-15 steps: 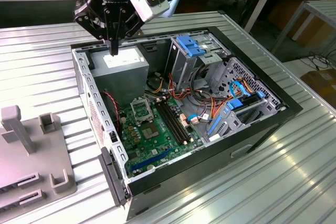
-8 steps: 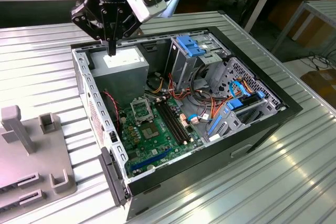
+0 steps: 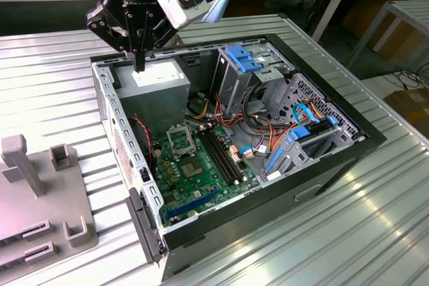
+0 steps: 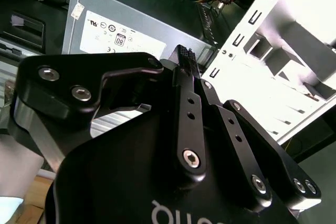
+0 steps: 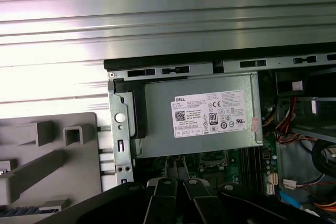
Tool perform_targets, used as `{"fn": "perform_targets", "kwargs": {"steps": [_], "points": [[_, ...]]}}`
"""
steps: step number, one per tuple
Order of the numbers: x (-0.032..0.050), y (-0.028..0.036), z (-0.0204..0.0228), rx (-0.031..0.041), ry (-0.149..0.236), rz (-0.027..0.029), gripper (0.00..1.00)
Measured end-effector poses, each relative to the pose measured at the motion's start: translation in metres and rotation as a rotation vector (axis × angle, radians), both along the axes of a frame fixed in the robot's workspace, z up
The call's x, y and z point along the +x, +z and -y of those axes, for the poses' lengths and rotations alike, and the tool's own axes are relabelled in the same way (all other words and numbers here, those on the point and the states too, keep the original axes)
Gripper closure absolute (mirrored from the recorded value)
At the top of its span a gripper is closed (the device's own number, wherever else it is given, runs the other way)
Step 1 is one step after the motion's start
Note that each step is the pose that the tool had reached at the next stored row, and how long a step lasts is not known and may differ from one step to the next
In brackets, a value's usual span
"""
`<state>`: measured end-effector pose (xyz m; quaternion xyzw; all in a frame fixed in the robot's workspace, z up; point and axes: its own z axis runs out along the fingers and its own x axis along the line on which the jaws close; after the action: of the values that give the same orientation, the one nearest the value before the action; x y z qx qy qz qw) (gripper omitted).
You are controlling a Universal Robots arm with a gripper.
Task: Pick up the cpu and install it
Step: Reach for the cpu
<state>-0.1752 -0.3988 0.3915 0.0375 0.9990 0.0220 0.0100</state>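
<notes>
The cpu is out of view. My gripper (image 3: 139, 66) hangs over the open computer case (image 3: 348, 140), just above the grey power-supply box (image 3: 158, 80) at the case's far corner on the exterior view's left. Its black fingers (image 4: 185, 85) stand pressed together, and I see nothing between them. In the first wrist view the gripper (image 5: 176, 184) points down at the power-supply box (image 5: 205, 114). The silver hinged socket frame with a green centre (image 3: 179, 141) lies on the green motherboard, nearer the camera than the gripper, and it also shows in the first wrist view (image 5: 212, 157).
Long black memory slots (image 3: 218, 152) run beside the socket. Drive cages with blue clips (image 3: 242, 58) and orange and red cables fill the case's side at the exterior view's right. A grey fixture with upright blocks (image 3: 40, 192) sits on the ribbed metal table (image 3: 60, 58).
</notes>
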Motion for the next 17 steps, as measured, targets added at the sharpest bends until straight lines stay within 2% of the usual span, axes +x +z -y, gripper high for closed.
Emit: {"fn": "perform_targets", "kwargs": {"steps": [17], "points": [[-0.0104, -0.0003, 0.0, 0.0001, 0.0, -0.0001, 0.89]]}}
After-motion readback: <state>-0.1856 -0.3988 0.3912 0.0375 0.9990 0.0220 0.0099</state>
